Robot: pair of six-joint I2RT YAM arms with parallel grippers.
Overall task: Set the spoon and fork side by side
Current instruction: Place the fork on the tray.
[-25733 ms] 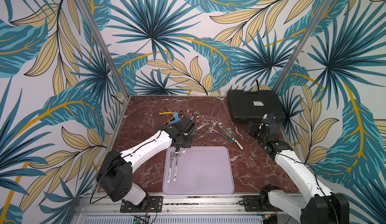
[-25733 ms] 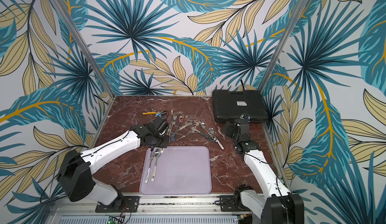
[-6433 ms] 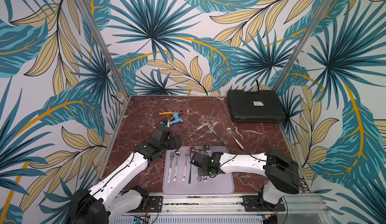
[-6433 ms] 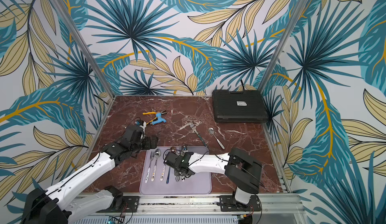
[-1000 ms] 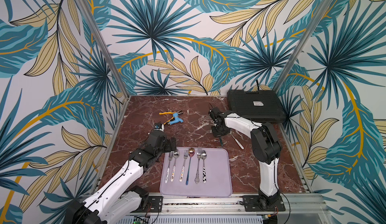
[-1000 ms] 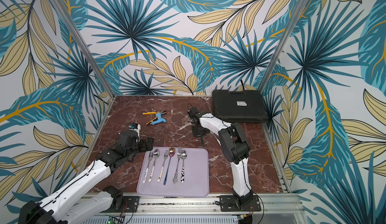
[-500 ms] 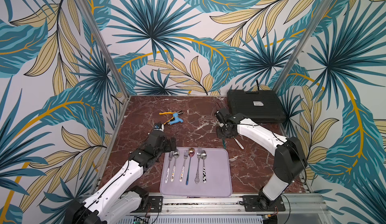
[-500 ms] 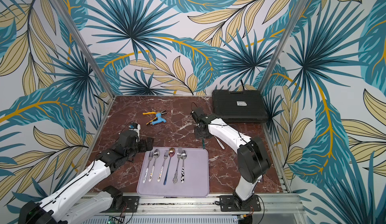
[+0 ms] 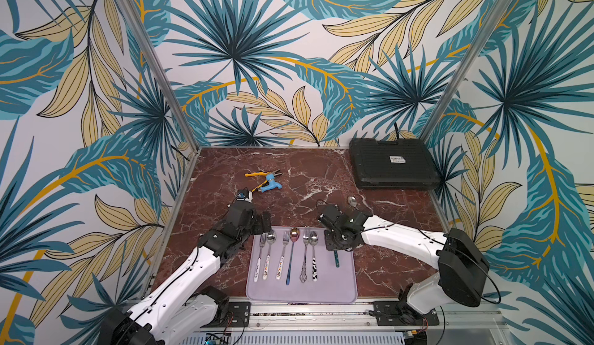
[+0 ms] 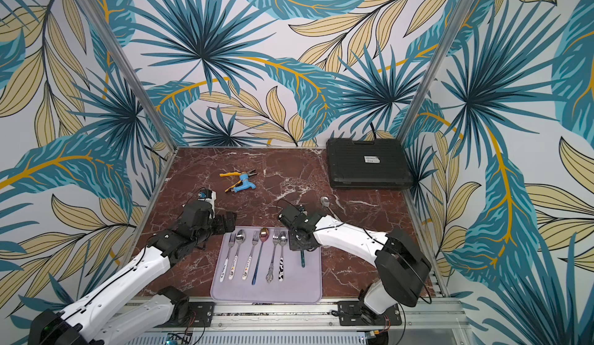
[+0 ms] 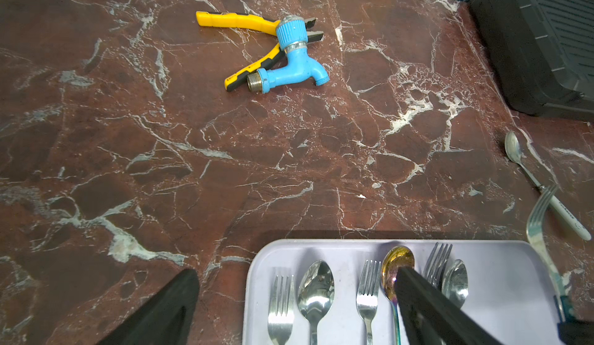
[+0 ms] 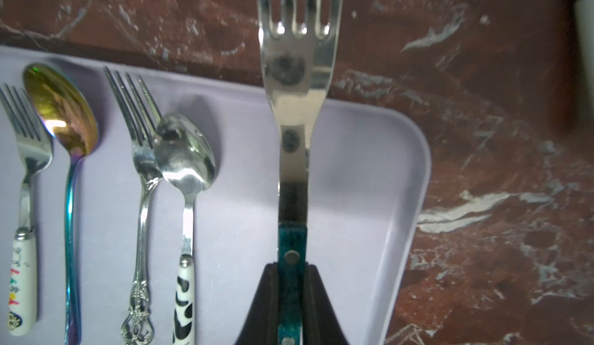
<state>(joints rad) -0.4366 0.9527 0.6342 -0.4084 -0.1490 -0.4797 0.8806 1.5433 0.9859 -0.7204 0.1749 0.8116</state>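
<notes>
The black case (image 9: 397, 159) in the far right corner carries a small white label with dark print too fine to read, and the loose spoon (image 11: 514, 150) lying on the marble table (image 9: 225, 263) near it has a white handle with a line of small print, equally illegible. On the lavender tray (image 9: 321, 290) six pieces lie in a row, handles toward the robot. Two white handles (image 12: 19, 288) show coloured lettering that cannot be made out, and the spoon nearest the right side has a cow-patterned handle (image 12: 184, 308). The right gripper (image 12: 291, 282) has its jaws clamped on the teal handle of the fork (image 12: 299, 70). This fork hangs over the tray's right part, parallel to the row, with its tines past the tray's far edge over the marble. Whether it touches the tray cannot be told. A bare strip of tray lies between it and the cow-handled spoon, another reaches to the right rim, and the tray's near part is bare. The left gripper (image 11: 295, 274) hovers by the tray's far left corner, jaws spread wide and holding nothing. Yellow pliers (image 9: 254, 174) and a blue tap (image 9: 270, 184) lie touching, well beyond the tray.
</notes>
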